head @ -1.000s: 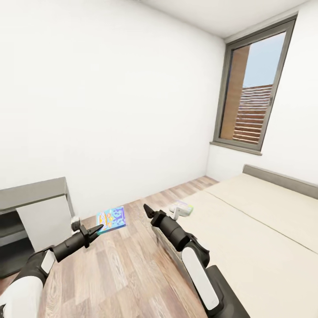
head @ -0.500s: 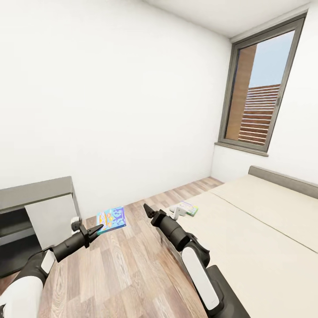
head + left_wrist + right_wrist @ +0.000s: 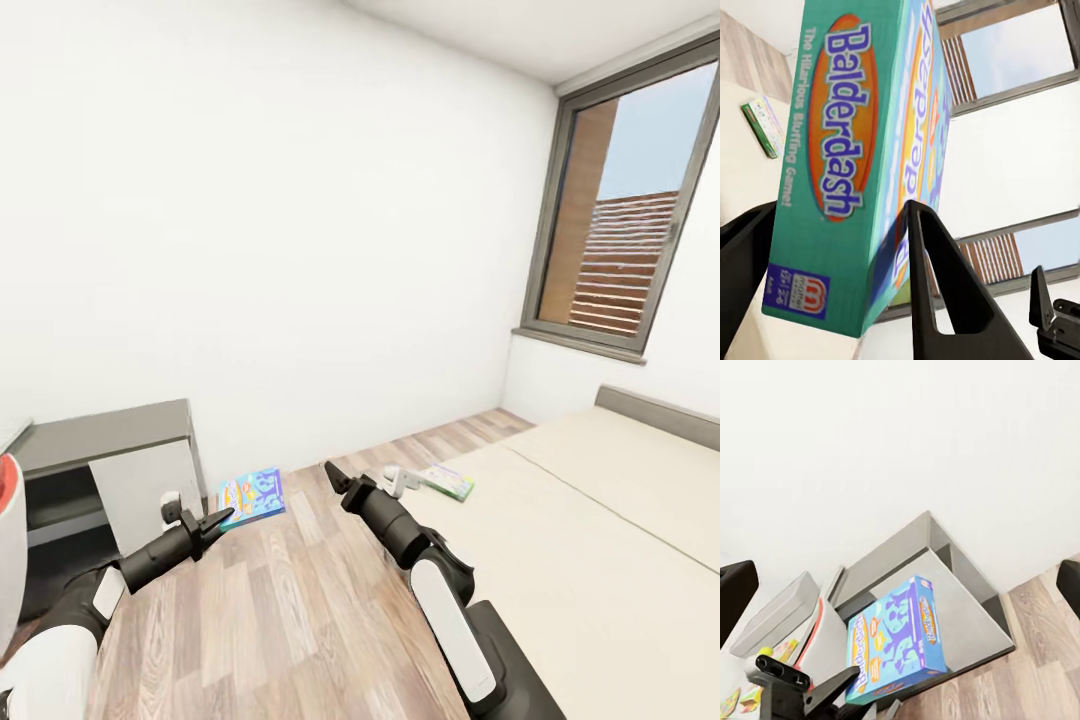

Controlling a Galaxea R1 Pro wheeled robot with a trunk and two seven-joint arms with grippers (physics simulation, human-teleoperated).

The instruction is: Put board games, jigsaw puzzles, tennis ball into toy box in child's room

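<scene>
left gripper (image 3: 212, 522) clamps the balderdash box (image 3: 252, 496); right gripper (image 3: 334, 477) spread wide, carrying nothing.

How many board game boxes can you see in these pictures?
2. The Balderdash box is clamped in the left gripper; a green box lies on the bed near its edge. Others may be out of view.
</scene>
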